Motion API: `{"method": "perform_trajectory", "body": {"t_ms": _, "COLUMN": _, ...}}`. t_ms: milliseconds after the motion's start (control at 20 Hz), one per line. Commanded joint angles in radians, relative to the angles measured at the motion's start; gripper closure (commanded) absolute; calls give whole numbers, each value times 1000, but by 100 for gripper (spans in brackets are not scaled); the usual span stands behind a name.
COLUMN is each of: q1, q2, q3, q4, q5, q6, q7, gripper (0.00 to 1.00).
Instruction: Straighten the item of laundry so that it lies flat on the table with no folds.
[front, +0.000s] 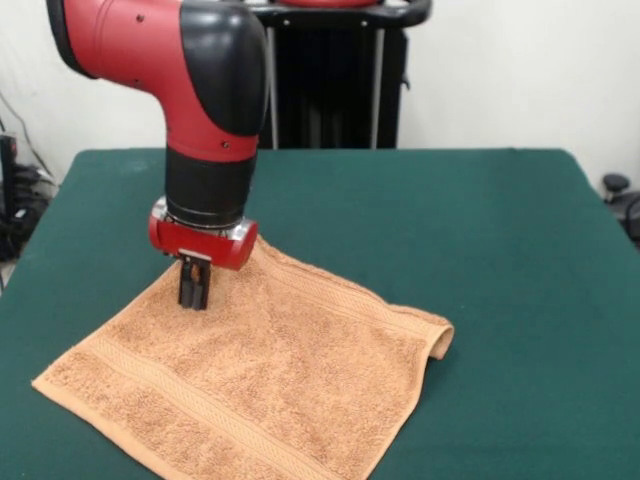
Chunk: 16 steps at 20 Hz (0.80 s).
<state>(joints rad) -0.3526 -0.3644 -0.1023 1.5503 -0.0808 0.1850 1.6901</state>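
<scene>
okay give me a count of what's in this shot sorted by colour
Orange-tan: 1, the towel
Dark green: 1, the table
Red and black: 1, the robot arm with its gripper
Total: 3

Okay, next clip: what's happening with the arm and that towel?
The red and black arm has its tool down on the far corner area of an orange towel that lies spread on the green table. The towel is mostly flat, but its right-hand corner is curled under, so it is not fully straightened yet.
</scene>
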Motion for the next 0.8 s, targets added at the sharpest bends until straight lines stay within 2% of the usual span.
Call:
{"method": "perform_trajectory", "body": {"t_ms": 50, "q1": 20, "q2": 85, "q3": 101, "q4": 23, "q5": 8, "q6": -22, "q7": 146, "gripper": 100}}
{"method": "perform_trajectory", "body": {"t_ms": 250, "q1": -16, "q2": 44, "q3": 83, "q4": 131, "q5": -39, "q6": -71, "q7": 145, "gripper": 100}}
{"method": "perform_trajectory", "body": {"t_ms": 550, "q1": -123, "q2": -103, "q3": 75, "q4": 267, "q5": -118, "q6": -38, "q7": 64, "gripper": 100}}
{"method": "perform_trajectory", "body": {"t_ms": 800, "q1": -185, "q2": -186, "q3": 75, "q4": 308, "q5": -171, "q6": 2, "q7": 36, "gripper": 100}}
